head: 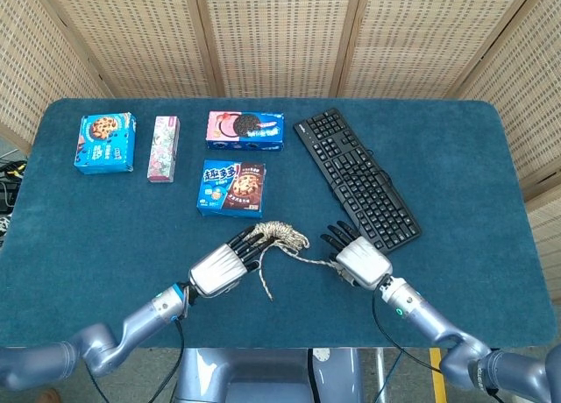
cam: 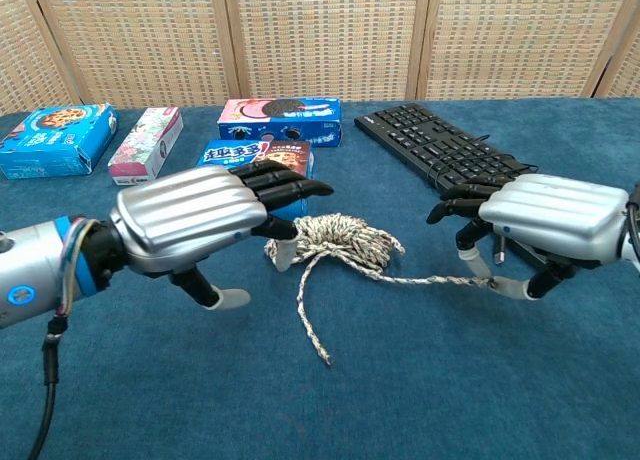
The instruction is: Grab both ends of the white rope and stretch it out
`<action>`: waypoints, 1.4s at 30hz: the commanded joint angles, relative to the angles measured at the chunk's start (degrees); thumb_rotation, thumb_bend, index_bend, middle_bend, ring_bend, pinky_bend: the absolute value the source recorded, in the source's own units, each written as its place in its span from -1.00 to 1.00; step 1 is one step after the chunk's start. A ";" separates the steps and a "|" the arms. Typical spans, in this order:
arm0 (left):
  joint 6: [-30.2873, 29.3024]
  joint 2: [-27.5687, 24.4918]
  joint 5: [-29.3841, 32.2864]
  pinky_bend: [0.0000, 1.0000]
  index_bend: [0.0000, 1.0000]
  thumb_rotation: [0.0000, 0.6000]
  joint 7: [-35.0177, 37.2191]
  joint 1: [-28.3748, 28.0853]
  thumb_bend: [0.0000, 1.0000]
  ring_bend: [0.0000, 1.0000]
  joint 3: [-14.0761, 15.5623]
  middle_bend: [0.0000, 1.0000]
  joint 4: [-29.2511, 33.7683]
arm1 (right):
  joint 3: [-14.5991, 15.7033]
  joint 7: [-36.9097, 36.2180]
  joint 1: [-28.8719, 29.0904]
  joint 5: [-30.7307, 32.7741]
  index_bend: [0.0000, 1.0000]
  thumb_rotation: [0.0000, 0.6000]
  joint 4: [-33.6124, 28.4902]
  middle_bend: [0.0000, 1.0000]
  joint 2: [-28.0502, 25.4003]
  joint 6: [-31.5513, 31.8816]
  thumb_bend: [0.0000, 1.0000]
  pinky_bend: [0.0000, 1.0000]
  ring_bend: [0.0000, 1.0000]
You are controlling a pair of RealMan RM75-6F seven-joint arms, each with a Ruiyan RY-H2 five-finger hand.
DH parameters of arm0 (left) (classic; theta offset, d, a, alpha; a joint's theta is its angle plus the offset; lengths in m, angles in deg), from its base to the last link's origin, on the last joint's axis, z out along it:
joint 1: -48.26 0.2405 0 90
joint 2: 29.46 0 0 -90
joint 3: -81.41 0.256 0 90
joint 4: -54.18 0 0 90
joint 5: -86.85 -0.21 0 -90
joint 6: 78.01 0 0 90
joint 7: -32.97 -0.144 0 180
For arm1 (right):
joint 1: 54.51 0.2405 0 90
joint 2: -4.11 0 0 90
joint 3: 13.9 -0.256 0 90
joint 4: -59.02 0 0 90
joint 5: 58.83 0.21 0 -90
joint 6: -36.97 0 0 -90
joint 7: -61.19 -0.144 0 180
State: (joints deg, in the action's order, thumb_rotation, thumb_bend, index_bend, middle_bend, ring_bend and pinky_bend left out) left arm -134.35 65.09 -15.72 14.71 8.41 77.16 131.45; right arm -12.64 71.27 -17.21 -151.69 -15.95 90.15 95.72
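Observation:
The white rope (head: pixel 279 237) (cam: pixel 340 238) lies bunched in a loose coil on the blue table, one end trailing toward the front (cam: pixel 312 332). Its other end runs right into my right hand (head: pixel 361 262) (cam: pixel 545 221), which pinches it just above the cloth. My left hand (head: pixel 221 268) (cam: pixel 195 220) hovers at the coil's left edge, fingers spread and pointing over the rope, holding nothing.
A black keyboard (head: pixel 358 180) lies just behind my right hand. A blue cookie box (head: pixel 232 188) sits right behind the coil, with a pink Oreo box (head: pixel 244 130), a pink carton (head: pixel 163 136) and another blue box (head: pixel 105 142) farther back.

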 commanded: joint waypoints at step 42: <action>8.05 11.08 7.16 -1.00 0.05 1.00 -0.16 -9.40 -0.29 -1.00 3.00 -1.00 -11.08 | 1.13 -7.22 0.70 -0.73 0.24 1.00 7.10 -0.78 2.96 -0.68 0.44 -1.00 -1.00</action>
State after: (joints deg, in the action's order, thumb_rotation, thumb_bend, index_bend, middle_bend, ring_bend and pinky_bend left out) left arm -126.55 76.00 -8.83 14.81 -0.97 80.03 120.35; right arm -11.64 64.12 -16.45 -152.30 -9.07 93.02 94.95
